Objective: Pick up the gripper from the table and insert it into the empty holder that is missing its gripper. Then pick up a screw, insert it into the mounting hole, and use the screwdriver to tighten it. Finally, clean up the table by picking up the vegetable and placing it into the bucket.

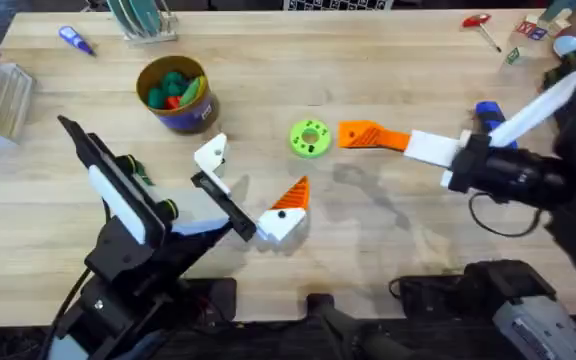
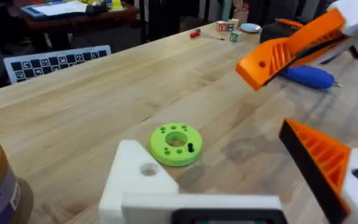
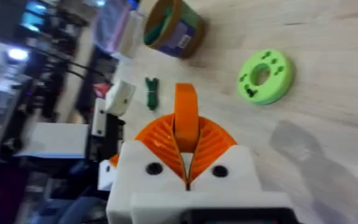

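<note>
My right gripper (image 1: 360, 135) hovers just right of the green disc (image 1: 310, 138), its orange tips shut on the small orange gripper (image 3: 186, 115), which stands upright between them. My left gripper (image 1: 253, 178) is open. One of its white blocks is the holder (image 1: 212, 155), bare of any tip (image 2: 135, 180); the other carries an orange tip (image 1: 292, 194). A small black screw (image 2: 190, 147) sits in the green disc (image 2: 176, 144). The blue screwdriver (image 1: 490, 114) lies behind my right arm. The bucket (image 1: 175, 92) holds vegetables. A green vegetable (image 3: 151, 92) lies on the table near the holder.
A red-handled tool (image 1: 478, 22) and toy blocks (image 1: 528, 35) lie at the far right. A small blue pen (image 1: 76, 40), a rack (image 1: 146, 20) and a clear box (image 1: 0, 98) stand along the far left. Bare wood lies between the grippers and the front edge.
</note>
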Robot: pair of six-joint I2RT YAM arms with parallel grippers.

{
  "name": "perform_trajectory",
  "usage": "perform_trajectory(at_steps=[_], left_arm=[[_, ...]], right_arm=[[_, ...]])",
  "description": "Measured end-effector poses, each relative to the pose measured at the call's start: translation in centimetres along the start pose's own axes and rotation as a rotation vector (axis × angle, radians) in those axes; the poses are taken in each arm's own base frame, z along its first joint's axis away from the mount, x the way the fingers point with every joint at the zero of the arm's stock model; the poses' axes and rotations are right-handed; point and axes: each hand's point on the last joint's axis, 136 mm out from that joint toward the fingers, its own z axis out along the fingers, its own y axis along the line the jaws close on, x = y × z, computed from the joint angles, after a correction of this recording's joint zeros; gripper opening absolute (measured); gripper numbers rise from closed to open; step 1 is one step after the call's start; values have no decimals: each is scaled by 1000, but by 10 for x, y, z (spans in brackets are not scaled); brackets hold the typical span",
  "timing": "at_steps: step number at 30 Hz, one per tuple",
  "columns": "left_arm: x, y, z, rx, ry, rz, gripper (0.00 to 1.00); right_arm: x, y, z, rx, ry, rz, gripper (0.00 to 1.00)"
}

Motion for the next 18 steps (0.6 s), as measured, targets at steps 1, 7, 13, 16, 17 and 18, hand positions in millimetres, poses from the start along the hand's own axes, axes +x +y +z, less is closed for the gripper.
perform_trajectory(at_steps=[1, 7, 13, 16, 17, 18], left_arm=[[0, 0, 0, 0, 0, 0, 986], [0, 0, 0, 1, 0, 0, 986], [0, -1, 0, 5, 0, -8, 986], [-1, -5, 0, 27, -2, -12, 986], [-1, -6, 0, 37, -2, -13, 986], [-1, -9, 0, 51, -3, -15, 986]], right_arm=[[1, 0, 3, -27, 5, 32, 10], [12, -7, 17, -94, 91, 238, 9], [2, -7, 32, -191, 142, 307, 9], [4, -8, 39, -232, 188, 352, 9], [6, -8, 42, -244, 208, 366, 9], [9, -8, 44, -256, 231, 382, 9]])
